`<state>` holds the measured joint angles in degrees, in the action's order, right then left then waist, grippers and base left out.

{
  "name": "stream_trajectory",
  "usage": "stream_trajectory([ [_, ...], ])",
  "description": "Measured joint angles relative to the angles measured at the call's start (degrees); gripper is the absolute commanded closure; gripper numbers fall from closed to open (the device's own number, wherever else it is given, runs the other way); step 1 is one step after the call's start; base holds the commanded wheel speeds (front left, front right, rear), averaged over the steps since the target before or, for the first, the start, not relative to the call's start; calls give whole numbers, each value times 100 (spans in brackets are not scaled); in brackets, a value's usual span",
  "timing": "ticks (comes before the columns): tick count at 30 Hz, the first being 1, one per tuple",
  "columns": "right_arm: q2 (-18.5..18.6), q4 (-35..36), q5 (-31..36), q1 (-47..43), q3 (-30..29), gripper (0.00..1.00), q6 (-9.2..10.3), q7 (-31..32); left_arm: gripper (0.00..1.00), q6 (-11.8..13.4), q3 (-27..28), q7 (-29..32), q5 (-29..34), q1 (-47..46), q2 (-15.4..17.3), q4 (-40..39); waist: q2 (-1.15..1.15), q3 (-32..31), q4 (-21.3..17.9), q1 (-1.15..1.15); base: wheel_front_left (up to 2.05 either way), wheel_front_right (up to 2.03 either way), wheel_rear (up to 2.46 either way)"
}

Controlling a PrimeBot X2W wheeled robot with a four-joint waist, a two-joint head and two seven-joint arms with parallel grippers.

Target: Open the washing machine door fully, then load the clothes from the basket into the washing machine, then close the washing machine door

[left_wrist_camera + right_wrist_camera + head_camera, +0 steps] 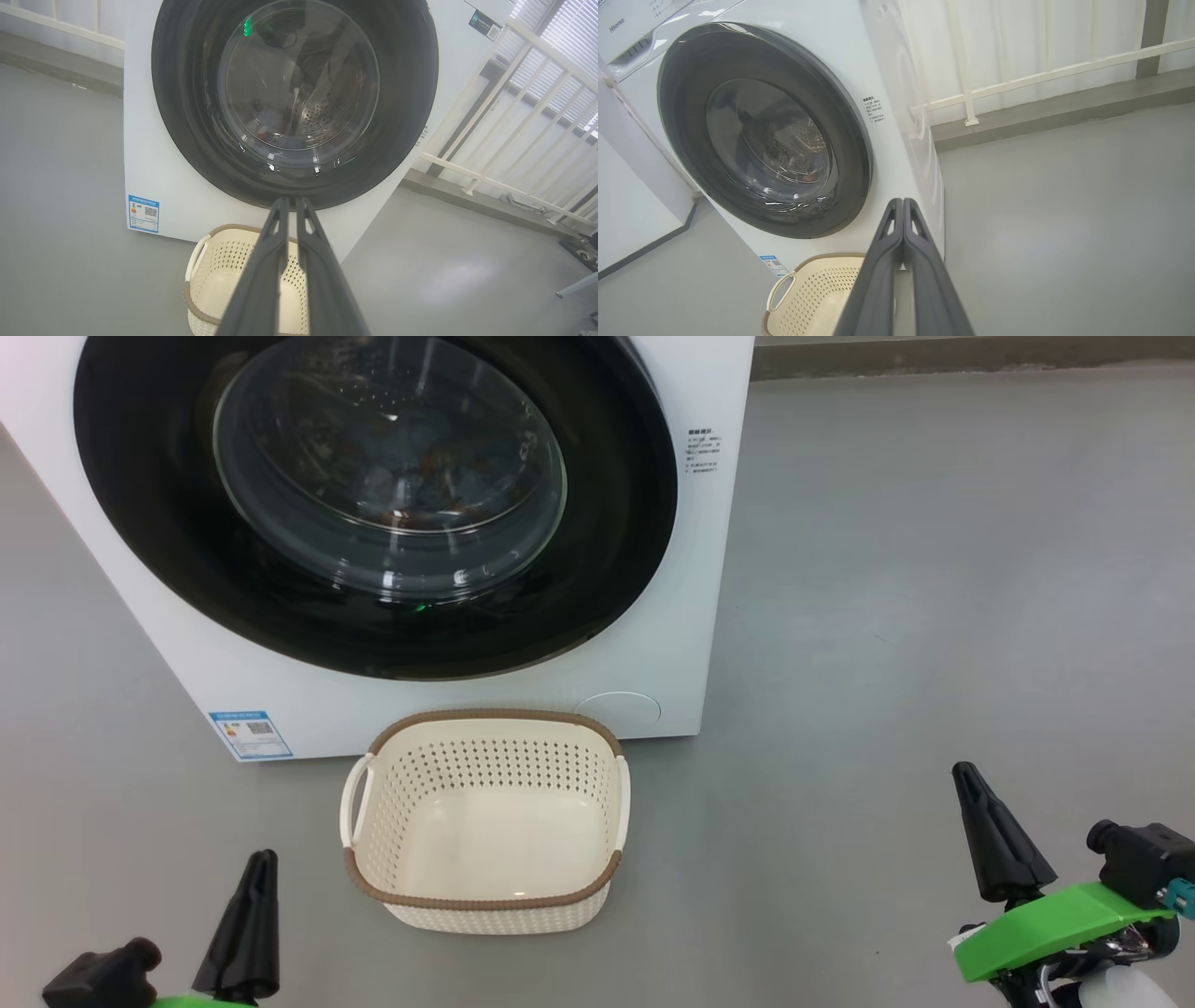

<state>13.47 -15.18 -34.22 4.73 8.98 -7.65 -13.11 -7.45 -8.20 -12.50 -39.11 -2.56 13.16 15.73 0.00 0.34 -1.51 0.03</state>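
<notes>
Hovering either side of the basket (495, 716) — left claw (264, 861) and right claw (963, 775) both pinched together — holding nothing

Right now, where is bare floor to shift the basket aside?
Wide bare floor right of the basket and washing machine, up to the right pincer. Another patch left, below the blue label. Tight between basket and machine.

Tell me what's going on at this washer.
Nothing is being handled. The washing machine door is closed, with clothes showing through it, and the cream basket on the floor in front sits empty. The left pincer and right pincer are both shut on nothing, held low either side of the basket.
</notes>
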Motion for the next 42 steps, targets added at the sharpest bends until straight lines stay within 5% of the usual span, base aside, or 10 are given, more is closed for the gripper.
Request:
stream_trajectory([
  [42,-343,-15,-2067,1,-557,100,0,656,100,1,468,658,-1904,-3,-382,0,0,-9,55,-2,0,0,0],
])
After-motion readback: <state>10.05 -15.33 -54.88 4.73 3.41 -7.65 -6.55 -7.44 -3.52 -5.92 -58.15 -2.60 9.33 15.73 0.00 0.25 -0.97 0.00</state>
